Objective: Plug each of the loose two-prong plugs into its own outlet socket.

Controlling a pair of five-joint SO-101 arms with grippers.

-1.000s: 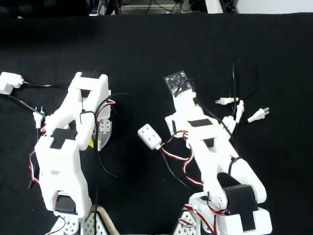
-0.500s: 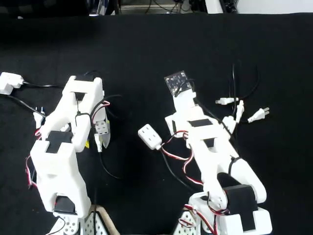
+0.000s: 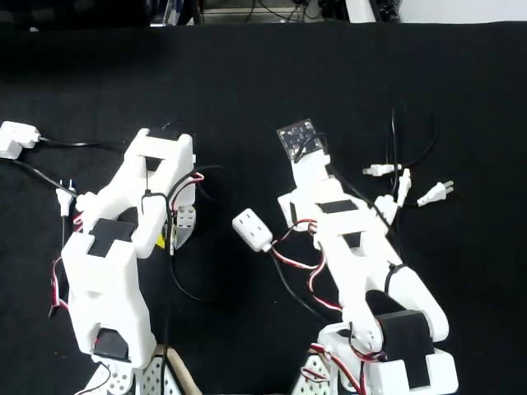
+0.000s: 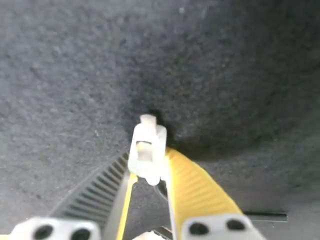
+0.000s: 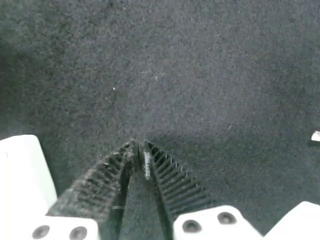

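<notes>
Black cloth (image 3: 247, 74) covers the whole table, with a strip of room clutter beyond its far edge. Count them: two white sockets, the centre outlet block (image 3: 253, 230) between the arms and the left-edge outlet block (image 3: 15, 138). Three loose plugs (image 3: 403, 183) lie right of the right arm, a fourth plug (image 3: 64, 199) beside the left arm. The left wrist view adds a fifth: left gripper (image 4: 147, 157) clamped on a white plug (image 4: 147, 140), low over the cloth. Right gripper (image 5: 139, 147) pinched closed, nothing in it
</notes>
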